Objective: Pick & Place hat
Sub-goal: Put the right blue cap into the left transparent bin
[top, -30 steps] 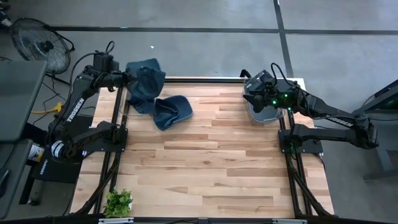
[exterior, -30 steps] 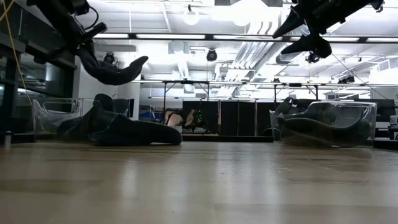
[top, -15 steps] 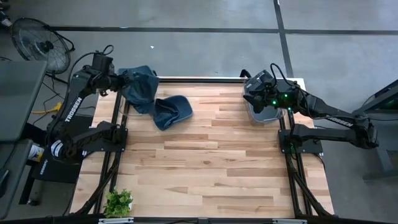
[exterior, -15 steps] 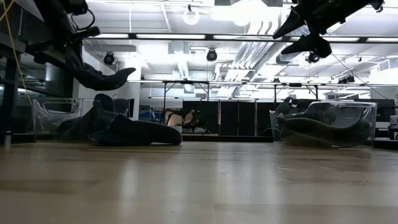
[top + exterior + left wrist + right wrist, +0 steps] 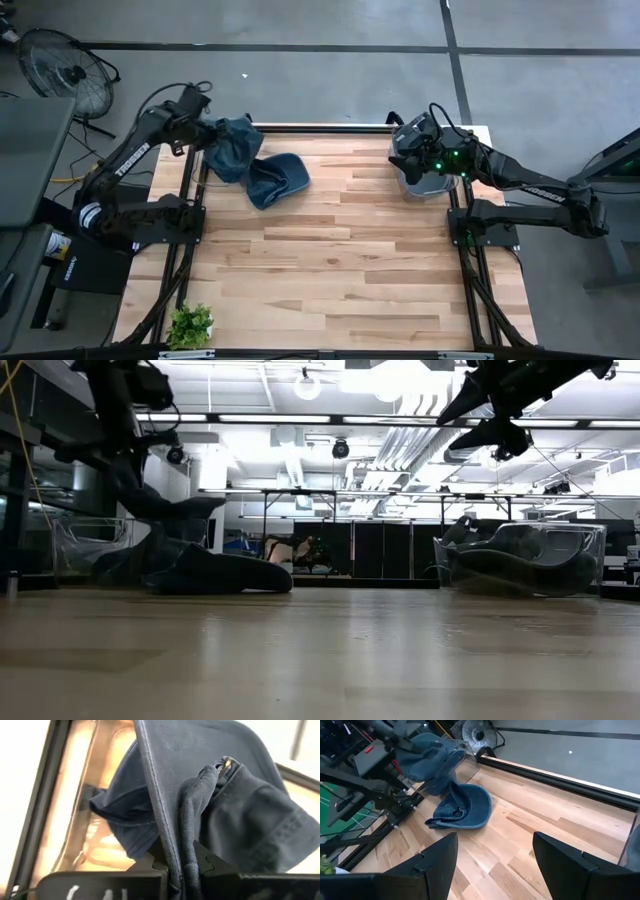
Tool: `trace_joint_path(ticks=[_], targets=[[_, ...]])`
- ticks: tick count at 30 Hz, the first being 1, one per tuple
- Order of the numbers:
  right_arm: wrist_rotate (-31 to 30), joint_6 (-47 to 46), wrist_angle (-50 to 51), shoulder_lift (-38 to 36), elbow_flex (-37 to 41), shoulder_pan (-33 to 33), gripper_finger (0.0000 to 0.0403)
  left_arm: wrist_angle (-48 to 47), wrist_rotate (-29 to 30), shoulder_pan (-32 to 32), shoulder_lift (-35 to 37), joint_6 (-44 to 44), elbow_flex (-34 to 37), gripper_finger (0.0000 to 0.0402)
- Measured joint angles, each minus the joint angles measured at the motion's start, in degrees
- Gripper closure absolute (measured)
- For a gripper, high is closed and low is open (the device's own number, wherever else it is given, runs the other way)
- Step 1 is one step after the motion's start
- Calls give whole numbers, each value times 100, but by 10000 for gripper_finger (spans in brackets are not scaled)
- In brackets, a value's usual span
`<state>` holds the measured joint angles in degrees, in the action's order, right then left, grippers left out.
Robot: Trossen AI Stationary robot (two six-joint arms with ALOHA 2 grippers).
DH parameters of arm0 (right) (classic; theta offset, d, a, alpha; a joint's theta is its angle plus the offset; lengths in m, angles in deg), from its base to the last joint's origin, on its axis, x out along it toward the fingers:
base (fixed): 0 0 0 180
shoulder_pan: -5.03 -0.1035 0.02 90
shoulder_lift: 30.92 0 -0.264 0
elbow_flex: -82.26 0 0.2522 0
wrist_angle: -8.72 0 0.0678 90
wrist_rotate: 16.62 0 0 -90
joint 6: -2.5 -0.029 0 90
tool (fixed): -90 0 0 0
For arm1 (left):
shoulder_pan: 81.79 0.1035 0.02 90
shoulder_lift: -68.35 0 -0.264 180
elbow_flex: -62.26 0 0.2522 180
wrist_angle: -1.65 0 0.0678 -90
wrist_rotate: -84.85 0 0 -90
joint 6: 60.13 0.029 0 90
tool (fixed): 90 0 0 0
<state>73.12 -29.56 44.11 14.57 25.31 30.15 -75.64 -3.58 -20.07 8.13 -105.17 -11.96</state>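
My left gripper (image 5: pixel 207 135) is at the table's far left corner, shut on a dark blue denim hat (image 5: pixel 235 142). The hat hangs in the air in the low view (image 5: pixel 172 508), just above a clear bin (image 5: pixel 85 545). A second blue hat (image 5: pixel 277 178) lies on the wooden table beside that bin, and it also shows in the right wrist view (image 5: pixel 462 807). My right gripper (image 5: pixel 492 865) is open and empty, held high above a clear bin (image 5: pixel 425 182) at the table's far right. My left gripper pinches a bunched fold of the hat's cloth (image 5: pixel 181 855) between its two fingers, several layers with a stitched edge among them. The fingers (image 5: pixel 150 862) come slanting from the table's left. The hat hangs beyond and below them, slack and clear of the table.
The right bin (image 5: pixel 520 560) holds dark hats. A small green plant (image 5: pixel 190 325) stands at the table's near left corner. A fan (image 5: pixel 65 65) stands on the floor beyond the left arm. The table's middle and near part is bare wood.
My left gripper has gone down with the hat, first a little toward the table's left edge and then back, its wrist tipping downward. The hat has come down from well above the bin to just over it, still held.
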Motion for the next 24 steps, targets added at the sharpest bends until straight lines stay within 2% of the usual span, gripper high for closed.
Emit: trace_joint_path(ticks=[15,18,24], targets=[[420,55,0,-2,1,-6,151,-229,1381,-590,-632,-798,0,391],[568,62,2,-2,0,-6,151,-243,1451,-695,-807,-801,0,389],[713,154,57,-2,0,-6,151,-204,1526,-779,-1072,-739,0,356]])
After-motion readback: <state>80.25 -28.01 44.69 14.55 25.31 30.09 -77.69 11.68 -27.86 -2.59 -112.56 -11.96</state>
